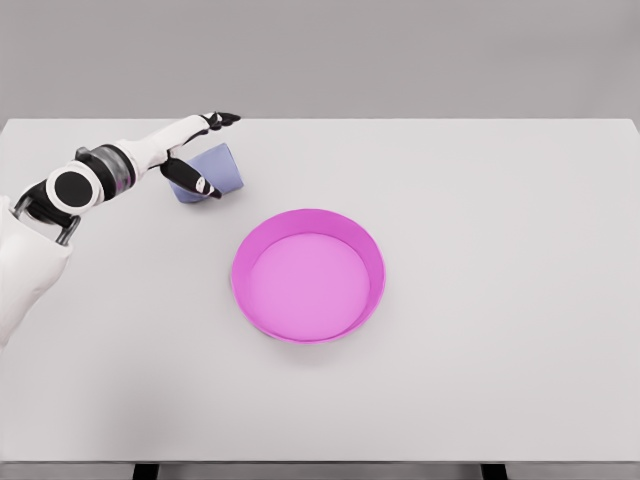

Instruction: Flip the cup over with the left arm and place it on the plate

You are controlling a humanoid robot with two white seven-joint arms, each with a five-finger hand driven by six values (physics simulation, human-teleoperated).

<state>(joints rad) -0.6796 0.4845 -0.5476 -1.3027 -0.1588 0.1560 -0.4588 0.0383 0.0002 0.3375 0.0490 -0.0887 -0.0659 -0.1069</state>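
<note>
A pale blue cup [222, 168] lies tilted on the white table [480, 200], at the back left. My left hand [221, 154] reaches in from the left and straddles it. The fingers [224, 119] stretch straight out over the cup's far side, and the thumb [196, 181] crosses its near side. The fingers are spread, not closed around the cup. A round magenta plate [374, 268] with a raised rim sits near the table's middle, to the right of the cup and nearer to me, with nothing in it. My right arm does not show.
The table's front edge runs along the bottom of the view, with dark legs below it. A grey wall stands behind the far edge.
</note>
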